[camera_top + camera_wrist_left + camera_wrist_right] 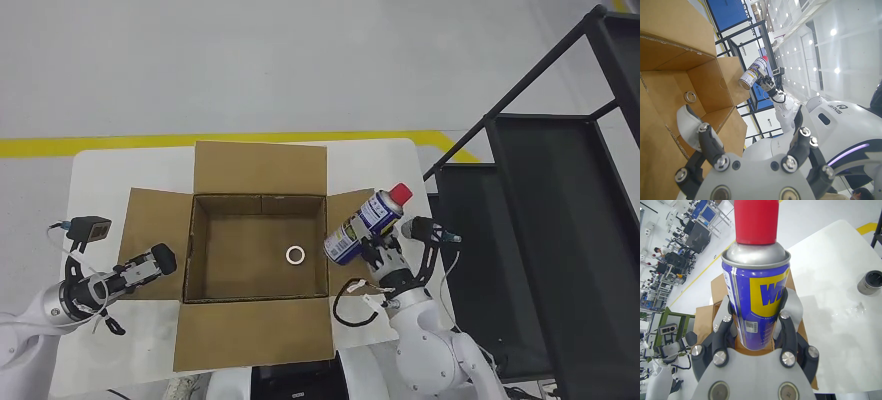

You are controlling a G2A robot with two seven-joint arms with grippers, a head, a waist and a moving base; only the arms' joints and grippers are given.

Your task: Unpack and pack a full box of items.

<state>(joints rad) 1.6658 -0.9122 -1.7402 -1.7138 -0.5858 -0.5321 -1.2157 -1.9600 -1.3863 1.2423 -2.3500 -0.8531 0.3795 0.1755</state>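
Note:
An open cardboard box point(260, 165) stands mid-table with all flaps spread. A small silver ring point(295, 256) lies on its floor and is also seen in the left wrist view point(690, 97). A blue and yellow spray can point(365, 225) with a red cap hangs tilted above the box's right flap, and my right gripper point(372, 243) is shut on it. The can point(757, 291) sits between that gripper's fingers point(793, 308) in the right wrist view. My left gripper point(160, 260) is over the left flap, open point(743, 121) with nothing in it.
A grey metal cylinder point(869, 285) stands on the white table point(838, 323) to the right of the box. A black metal rack point(540, 220) rises close beside the table's right edge. Bare tabletop point(110, 180) lies left of the box.

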